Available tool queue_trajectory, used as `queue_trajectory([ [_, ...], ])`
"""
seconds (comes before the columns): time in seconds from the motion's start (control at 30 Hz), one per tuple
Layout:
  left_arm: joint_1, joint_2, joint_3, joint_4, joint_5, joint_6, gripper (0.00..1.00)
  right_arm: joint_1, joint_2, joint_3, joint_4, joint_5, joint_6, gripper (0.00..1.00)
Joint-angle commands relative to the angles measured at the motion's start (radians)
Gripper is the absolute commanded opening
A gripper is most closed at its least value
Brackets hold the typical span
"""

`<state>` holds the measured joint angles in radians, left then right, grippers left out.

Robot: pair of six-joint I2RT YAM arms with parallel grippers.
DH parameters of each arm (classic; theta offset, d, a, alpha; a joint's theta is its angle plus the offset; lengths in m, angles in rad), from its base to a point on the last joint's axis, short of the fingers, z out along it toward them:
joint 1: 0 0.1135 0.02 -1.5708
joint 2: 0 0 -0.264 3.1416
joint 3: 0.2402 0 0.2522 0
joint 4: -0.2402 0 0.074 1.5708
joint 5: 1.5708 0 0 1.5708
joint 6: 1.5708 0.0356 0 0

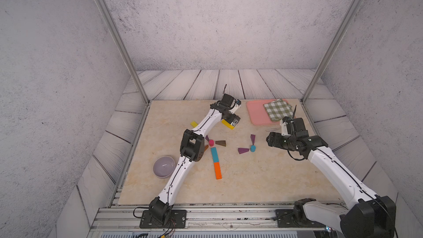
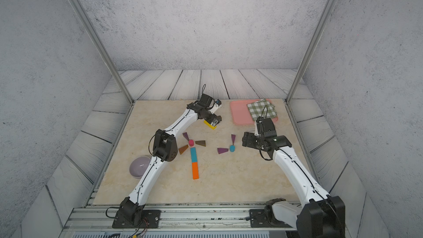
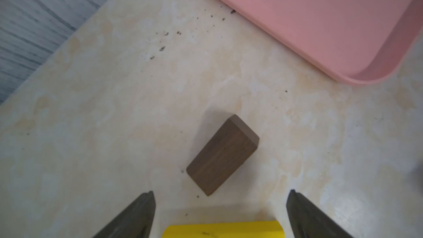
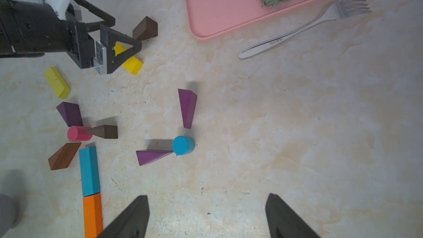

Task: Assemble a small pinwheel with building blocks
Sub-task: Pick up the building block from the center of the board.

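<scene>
The left claw [image 3: 221, 194] stands wide open and grips nothing. Its dark fingers [image 3: 137, 216] straddle a yellow bar [image 3: 223, 228] that lies on the table [image 3: 114, 111] between them, back toward the palm, with a gap on each side. Just ahead of the fingertips lies a dark wedge [image 3: 223, 154], slanted across the claw's line and touching neither finger. Farther ahead and off to one side is a corner of the pink tray [image 3: 320, 19]. I cannot tell whether the tips touch the table. A second yellow bar [image 4: 57, 82] lies back beside this claw's wrist. The right claw [image 4: 207, 195] also has its jaws well apart, with nothing between them, and hangs over bare table. Ahead of it stands the blue cylinder [image 4: 183, 145]. A purple wedge [image 4: 187, 107] beyond the cylinder points its narrow end at it, just short of touching. A second purple wedge [image 4: 152, 156] lies on the side toward the left arm, its tip at the cylinder. Farther to that side a pink cylinder [image 4: 76, 133] has a brown wedge [image 4: 104, 131], a plum wedge [image 4: 69, 113] and a rust wedge [image 4: 64, 155] fanned round it. A teal bar [image 4: 89, 170] and an orange bar [image 4: 92, 216] run end to end from there, and the orange end lies well away from the right claw, toward the left arm. A fork [image 4: 304, 28] lies far ahead, beside the tray.
</scene>
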<state>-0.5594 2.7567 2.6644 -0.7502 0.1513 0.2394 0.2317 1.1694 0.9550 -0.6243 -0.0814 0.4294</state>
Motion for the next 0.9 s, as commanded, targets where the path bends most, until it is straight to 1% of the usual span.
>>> queue_trajectory([
  [0.0, -0.019, 0.054, 0.035, 0.021, -0.131, 0.067, 0.96, -0.005, -0.03, -0.007, 0.007, -0.025, -0.02, 0.84],
  [0.1, -0.034, 0.07, 0.038, 0.016, -0.159, 0.096, 0.96, -0.006, -0.015, -0.006, 0.02, -0.038, -0.025, 0.84],
  [0.13, -0.034, 0.067, 0.04, -0.002, -0.166, 0.089, 0.95, -0.007, -0.007, -0.006, 0.04, -0.051, -0.033, 0.84],
  [0.2, -0.026, 0.035, 0.022, -0.036, -0.149, 0.048, 0.96, -0.006, 0.018, -0.005, 0.098, -0.089, -0.066, 0.84],
  [0.23, -0.017, 0.003, -0.003, -0.045, -0.14, 0.006, 0.96, -0.006, 0.04, 0.004, 0.129, -0.122, -0.09, 0.86],
  [0.3, 0.006, -0.095, -0.094, -0.03, -0.112, -0.059, 0.94, -0.009, 0.104, 0.036, 0.2, -0.181, -0.124, 0.89],
  [0.37, 0.028, -0.236, -0.249, 0.027, -0.076, -0.096, 0.94, -0.009, 0.197, 0.108, 0.236, -0.255, -0.176, 0.92],
  [0.43, 0.048, -0.417, -0.462, 0.165, -0.054, -0.134, 0.94, -0.009, 0.3, 0.194, 0.254, -0.288, -0.218, 0.93],
  [0.47, 0.062, -0.514, -0.582, 0.251, -0.026, -0.155, 0.96, -0.008, 0.355, 0.247, 0.259, -0.313, -0.244, 0.93],
  [0.5, 0.076, -0.605, -0.69, 0.325, 0.009, -0.178, 0.96, -0.008, 0.402, 0.292, 0.266, -0.307, -0.258, 0.94],
  [0.57, 0.1, -0.758, -0.838, 0.401, 0.036, -0.239, 0.96, -0.009, 0.471, 0.357, 0.287, -0.336, -0.312, 0.96],
  [0.63, 0.124, -0.903, -0.972, 0.44, 0.044, -0.304, 0.96, -0.006, 0.518, 0.385, 0.342, -0.353, -0.372, 0.99],
  [0.73, 0.158, -1.107, -1.169, 0.483, 0.018, -0.408, 0.96, 0.0, 0.598, 0.458, 0.341, -0.397, -0.495, 0.99],
  [0.8, 0.164, -1.24, -1.311, 0.502, -0.085, -0.471, 0.96, 0.009, 0.656, 0.519, 0.303, -0.425, -0.606, 0.99],
  [0.87, 0.173, -1.327, -1.402, 0.469, -0.161, -0.529, 0.96, 0.02, 0.696, 0.535, 0.304, -0.448, -0.726, 0.99],
])
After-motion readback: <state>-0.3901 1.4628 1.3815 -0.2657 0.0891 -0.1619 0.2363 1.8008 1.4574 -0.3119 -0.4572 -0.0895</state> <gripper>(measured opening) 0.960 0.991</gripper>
